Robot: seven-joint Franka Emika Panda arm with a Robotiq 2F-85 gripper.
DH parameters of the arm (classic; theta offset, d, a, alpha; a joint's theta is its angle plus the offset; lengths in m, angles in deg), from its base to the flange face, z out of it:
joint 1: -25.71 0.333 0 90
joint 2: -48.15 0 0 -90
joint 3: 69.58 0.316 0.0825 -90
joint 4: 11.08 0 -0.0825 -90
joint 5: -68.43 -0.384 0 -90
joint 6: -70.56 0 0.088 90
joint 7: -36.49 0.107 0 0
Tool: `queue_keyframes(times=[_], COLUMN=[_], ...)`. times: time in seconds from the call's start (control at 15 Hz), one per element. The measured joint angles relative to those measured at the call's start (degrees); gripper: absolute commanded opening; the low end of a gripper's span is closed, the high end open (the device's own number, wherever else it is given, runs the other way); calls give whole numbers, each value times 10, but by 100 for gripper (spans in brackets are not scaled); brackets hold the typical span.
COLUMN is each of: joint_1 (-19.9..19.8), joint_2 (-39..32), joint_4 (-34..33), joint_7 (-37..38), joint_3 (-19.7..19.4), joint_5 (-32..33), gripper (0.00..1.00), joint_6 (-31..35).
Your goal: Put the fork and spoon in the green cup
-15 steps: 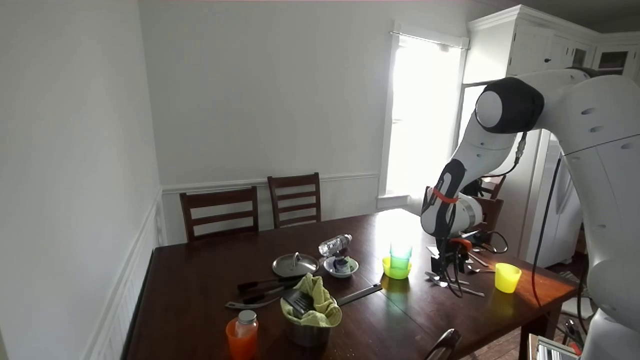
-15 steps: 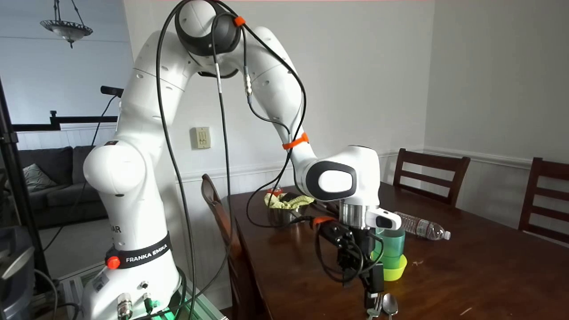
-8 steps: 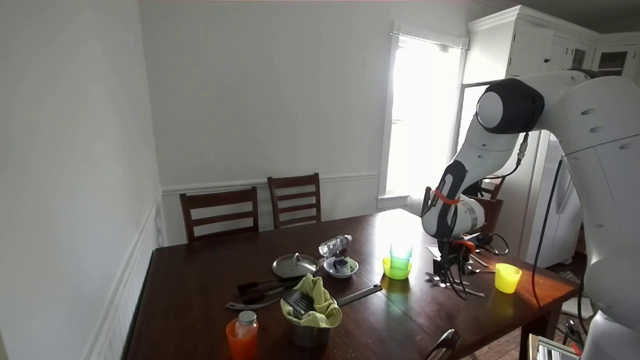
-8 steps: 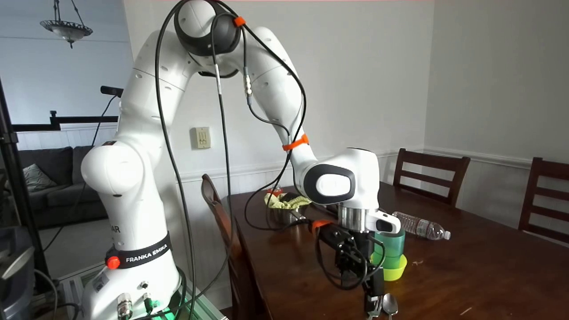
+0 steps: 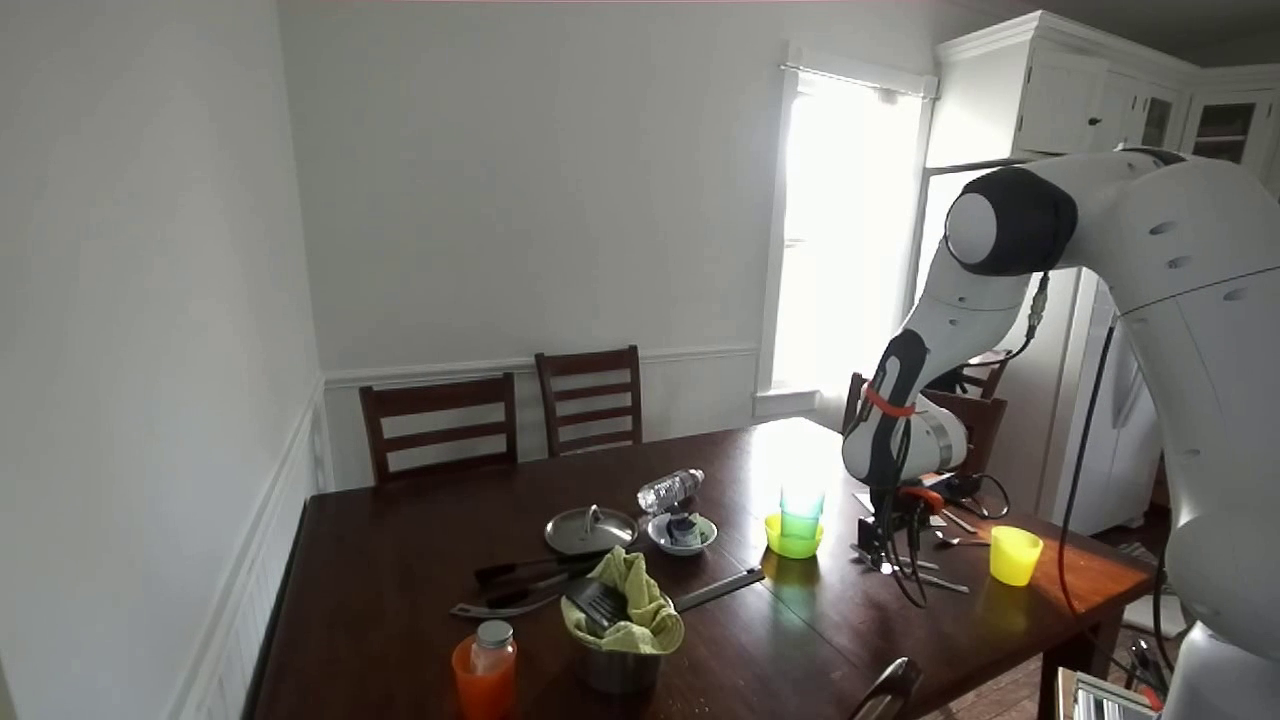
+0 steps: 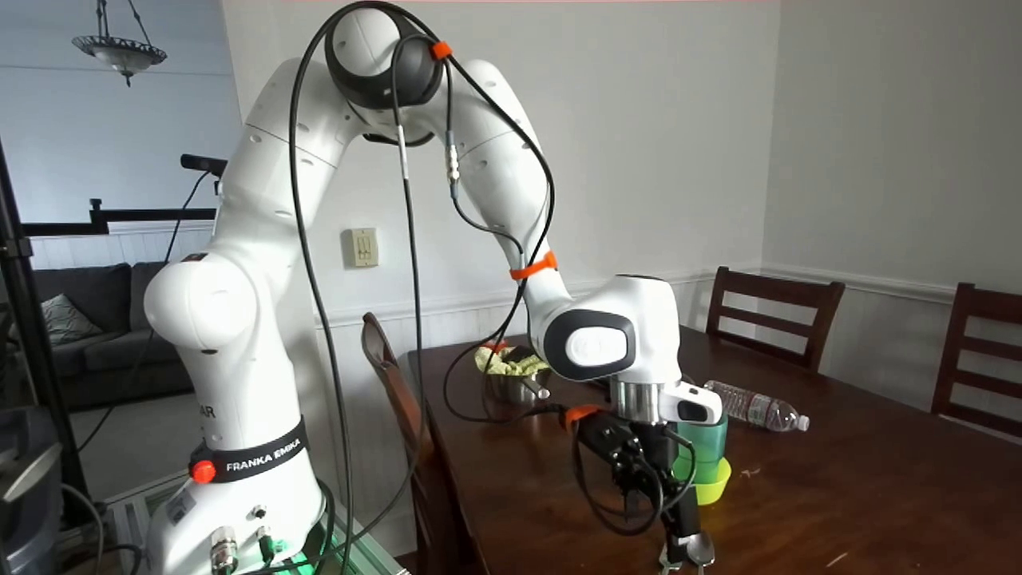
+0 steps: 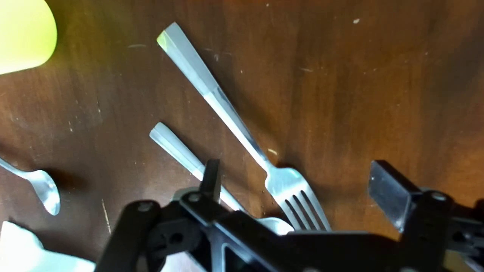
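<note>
Wide-spread gripper (image 7: 297,181), with the fork (image 7: 241,130) between its fingers (image 7: 387,198)

In the wrist view the fingers stand well apart on either side of the fork's head; their height above the table (image 7: 340,94) cannot be told. The fork lies with its handle toward 11 o'clock and its tines toward 5. Just beside it, on its 8 o'clock side, lies the spoon (image 7: 178,151), handle toward 10; a finger hides part of its shaft, and whether finger and spoon touch is unclear. Farther out, a second spoon (image 7: 47,192) lies at 9 o'clock from the gripper and a yellow cup (image 7: 26,36) at 10, cut off by the edge of the view.

In an exterior view the green cup (image 5: 801,520) is near the gripper, at about 10 o'clock, upright in a lime bowl (image 5: 793,549). Beyond it, toward 10, a clear bottle (image 5: 670,491) lies on its side. Toward 8 o'clock stand a metal pot (image 5: 618,672) and an orange cup (image 5: 485,692).
</note>
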Motion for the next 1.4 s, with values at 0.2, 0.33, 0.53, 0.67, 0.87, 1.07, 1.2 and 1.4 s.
queue_keyframes(times=[0.2,0.33,0.53,0.67,0.87,1.07,1.2,1.4], joint_1=[-6,-16,-24,-24,-27,-39,-58,-94], joint_2=[-16,-28,-49,-62,-68,-68,-68,-67], joint_4=[-6,-14,-31,-41,-50,-52,-56,-66], joint_7=[8,8,4,-8,-40,-78,-106,-143], joint_3=[9,24,35,34,35,42,60,90], joint_5=[-28,-45,-49,-45,-43,-40,-40,-40], gripper=[100,100,100,100,100,97,99,100], joint_6=[38,53,62,62,60,60,57,36])
